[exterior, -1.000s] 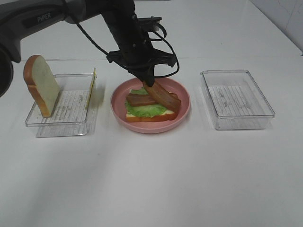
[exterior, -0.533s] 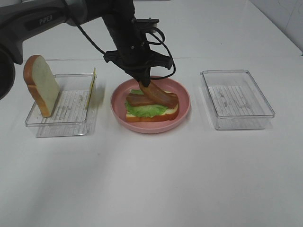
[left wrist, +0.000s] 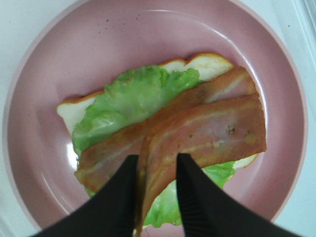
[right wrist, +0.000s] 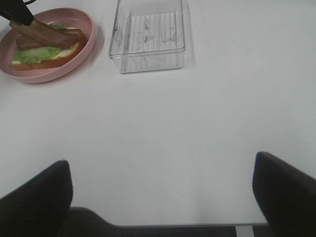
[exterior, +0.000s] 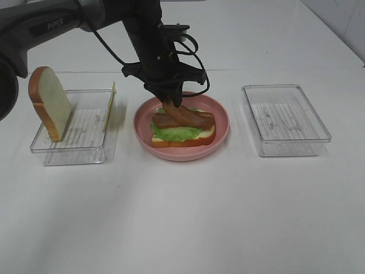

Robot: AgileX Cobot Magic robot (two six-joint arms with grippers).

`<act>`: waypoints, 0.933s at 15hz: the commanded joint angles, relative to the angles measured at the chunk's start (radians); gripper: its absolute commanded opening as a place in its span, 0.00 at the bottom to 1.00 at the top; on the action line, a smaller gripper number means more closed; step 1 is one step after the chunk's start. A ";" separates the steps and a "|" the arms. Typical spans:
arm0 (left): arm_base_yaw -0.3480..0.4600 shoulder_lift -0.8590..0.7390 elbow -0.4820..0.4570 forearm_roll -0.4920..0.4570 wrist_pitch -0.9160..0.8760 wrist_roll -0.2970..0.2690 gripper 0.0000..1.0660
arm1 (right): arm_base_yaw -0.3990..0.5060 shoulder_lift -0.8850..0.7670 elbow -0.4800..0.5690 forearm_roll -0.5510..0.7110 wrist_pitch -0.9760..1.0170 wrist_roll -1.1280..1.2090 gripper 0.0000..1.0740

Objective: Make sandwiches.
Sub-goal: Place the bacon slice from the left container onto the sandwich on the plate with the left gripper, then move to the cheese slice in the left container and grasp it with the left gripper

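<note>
On the pink plate [exterior: 222,134] lies a bread slice [exterior: 182,141] with green lettuce [exterior: 171,133] and one brown meat strip [exterior: 162,121] on it. My left gripper [exterior: 171,104] is shut on the end of a second meat strip [exterior: 188,115], which lies slanted across the first. The left wrist view shows the fingers [left wrist: 118,197] pinching that strip [left wrist: 212,133] over the lettuce [left wrist: 128,98]. A second bread slice [exterior: 50,103] leans upright in the left clear tray [exterior: 74,151]. A yellow cheese square [exterior: 112,103] stands on edge against that tray's right wall. My right gripper [right wrist: 160,197] is open and empty over bare table.
An empty clear tray [exterior: 285,120] stands right of the plate; it also shows in the right wrist view [right wrist: 148,34]. The left arm and its cable hang over the plate's back half. White table surface stretches in front of the plate and trays.
My left gripper has moved down and slightly left, bringing the held meat strip from a steep tilt to lying nearly flat across the first strip.
</note>
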 commanded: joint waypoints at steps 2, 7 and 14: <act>0.000 -0.028 -0.012 0.021 0.073 -0.031 0.96 | -0.003 -0.030 0.004 -0.001 -0.008 -0.008 0.88; 0.000 -0.110 -0.068 0.090 0.148 -0.028 0.96 | -0.003 -0.030 0.004 -0.001 -0.008 -0.007 0.88; 0.124 -0.166 -0.043 0.089 0.148 -0.053 0.95 | -0.003 -0.030 0.004 -0.001 -0.008 -0.007 0.88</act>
